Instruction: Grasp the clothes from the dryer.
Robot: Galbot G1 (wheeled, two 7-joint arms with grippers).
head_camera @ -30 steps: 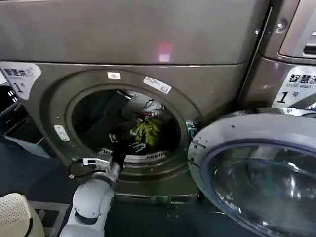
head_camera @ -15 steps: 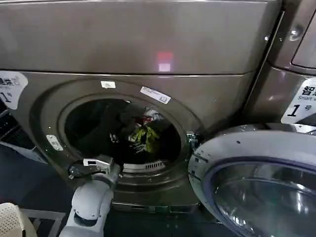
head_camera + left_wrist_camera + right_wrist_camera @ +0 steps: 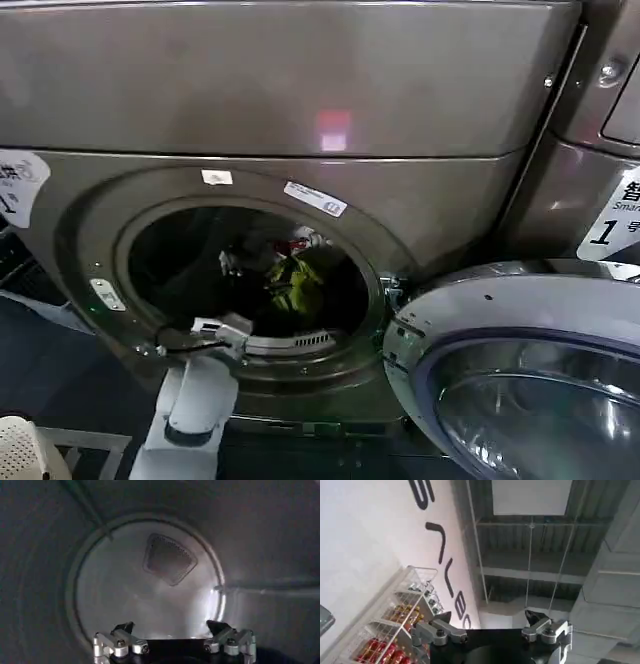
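Past the porthole's lower lip, approx 7 o'clock on the round opening, the left claw (image 3: 222,330) is sitting inside the drum of the dryer (image 3: 300,90), arm rising to it from below. In the left wrist view the left claw (image 3: 174,639) is showing both fingers spread wide w/ nothing between them, looking at the drum's bare back wall and its perforated vent patch (image 3: 169,558); no fabric is lying in line w/ it.

The clothes (image 3: 292,280) are heaped inside the drum, right of centre, approx 3 o'clock from the claw and deeper in. The yellow-green piece is sitting in the middle of the heap; light grey-white and a bit of red are showing above it. The heap is lying as a loose mound w/ its long axis running roughly 11 to 5 o'clock in the head view, top end leaning toward the back of the drum; no clear front or end to it.

Judged step: reaching in, grasp not yet made. The next move is likely calling for pushing further in, swinging toward 3 o'clock, dropping onto the mound and pinching across its short axis while clearing the rim.

The right claw (image 3: 493,630) is parked elsewhere, pointing up at a ceiling and wire shelves (image 3: 395,625), fingers wide, empty. The silver-rimmed door (image 3: 520,380) is hanging open at approx 4 o'clock.
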